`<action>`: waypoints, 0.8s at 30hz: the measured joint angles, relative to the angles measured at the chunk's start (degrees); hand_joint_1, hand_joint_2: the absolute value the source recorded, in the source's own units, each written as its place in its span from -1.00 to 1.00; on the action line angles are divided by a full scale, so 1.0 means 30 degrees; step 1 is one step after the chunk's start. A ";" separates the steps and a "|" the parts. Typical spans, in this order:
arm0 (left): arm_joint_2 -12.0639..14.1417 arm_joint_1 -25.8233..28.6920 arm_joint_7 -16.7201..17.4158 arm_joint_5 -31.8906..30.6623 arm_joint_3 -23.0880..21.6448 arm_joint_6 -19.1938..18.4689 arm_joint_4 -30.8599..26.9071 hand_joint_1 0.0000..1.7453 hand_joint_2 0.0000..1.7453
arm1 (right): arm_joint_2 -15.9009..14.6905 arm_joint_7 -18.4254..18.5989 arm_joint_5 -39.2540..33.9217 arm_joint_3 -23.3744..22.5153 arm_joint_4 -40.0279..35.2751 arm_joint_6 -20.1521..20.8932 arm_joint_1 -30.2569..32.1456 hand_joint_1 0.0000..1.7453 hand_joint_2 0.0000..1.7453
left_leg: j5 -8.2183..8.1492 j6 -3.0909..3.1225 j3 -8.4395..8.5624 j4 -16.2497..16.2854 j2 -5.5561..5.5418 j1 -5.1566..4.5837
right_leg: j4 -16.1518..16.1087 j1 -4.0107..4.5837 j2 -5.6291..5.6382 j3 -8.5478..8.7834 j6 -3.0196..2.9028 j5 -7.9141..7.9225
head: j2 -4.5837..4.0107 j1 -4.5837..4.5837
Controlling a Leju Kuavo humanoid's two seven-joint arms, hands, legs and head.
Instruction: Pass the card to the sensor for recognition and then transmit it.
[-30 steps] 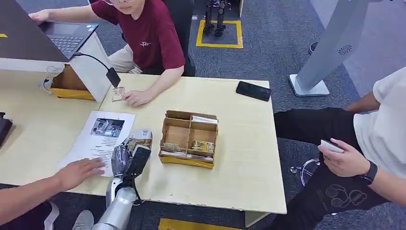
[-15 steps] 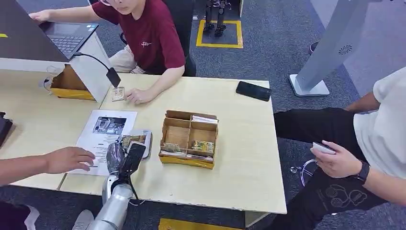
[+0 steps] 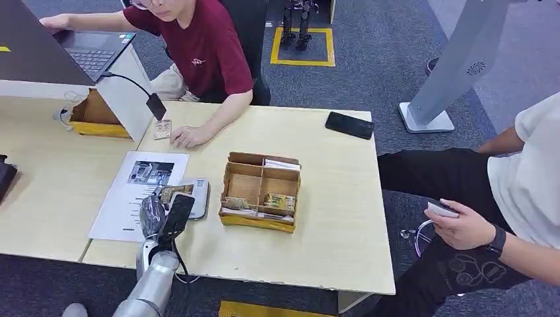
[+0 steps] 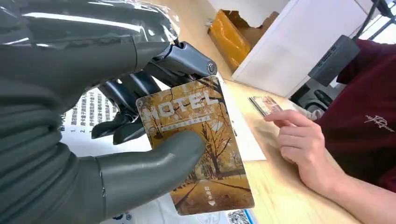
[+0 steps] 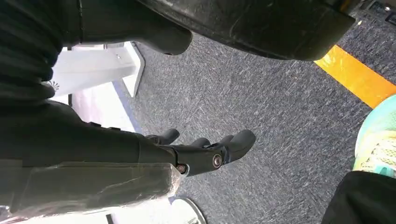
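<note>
The left hand has the card pinched, thumb pressed flat on its printed face and dark fingers behind it, and in the head view that hand hangs over the near edge of the surface, just above the printed sheet. The card reads "MOTEL" in pale capitals over an autumn avenue of trees; the small lines beneath and the characters at its foot are too fine to make out. The sheet carries a photo and dense text, unreadable here. Beside the hand lies a grey flat device that looks like the reader pad, and just beyond it the cardboard organiser with more cards in its compartments. The judgement for this step: keep the pinch firm, bring the card's face level and low over the sensor, hold it steady a moment, then carry it on without letting it slip under the thumb. Farther back a person's hand rests on the surface beside another card, under the black adapter on the laptop's cable. A dark phone lies at the far corner. Off to the side, the right hand hangs over the carpet, fingers open and holding nothing.
</note>
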 joint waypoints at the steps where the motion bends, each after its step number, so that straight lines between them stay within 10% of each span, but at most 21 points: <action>1: 0.0000 0.0000 0.0000 0.0000 0.0000 0.0000 0.0000 1.00 1.00 | 0.0000 0.0000 0.0000 0.0000 0.0000 0.0000 0.0000 -1.00 1.00 | 0.0000 0.0000 0.0000 0.0000 0.0000 0.0000 | 0.0000 0.0000 0.0000 0.0000 0.0000 0.0000 | 0.0000 0.0000; 24: 0.0146 -0.0608 0.0780 -0.3869 0.1938 0.0393 0.1129 1.00 1.00 | 0.0000 -0.0058 0.0029 -0.0051 0.0000 0.0146 -0.0023 -1.00 1.00 | 0.0001 0.0000 0.0007 -0.0001 0.0001 0.0000 | 0.0002 0.0000 0.0000 0.0006 0.0000 0.0000 | 0.0000 0.0000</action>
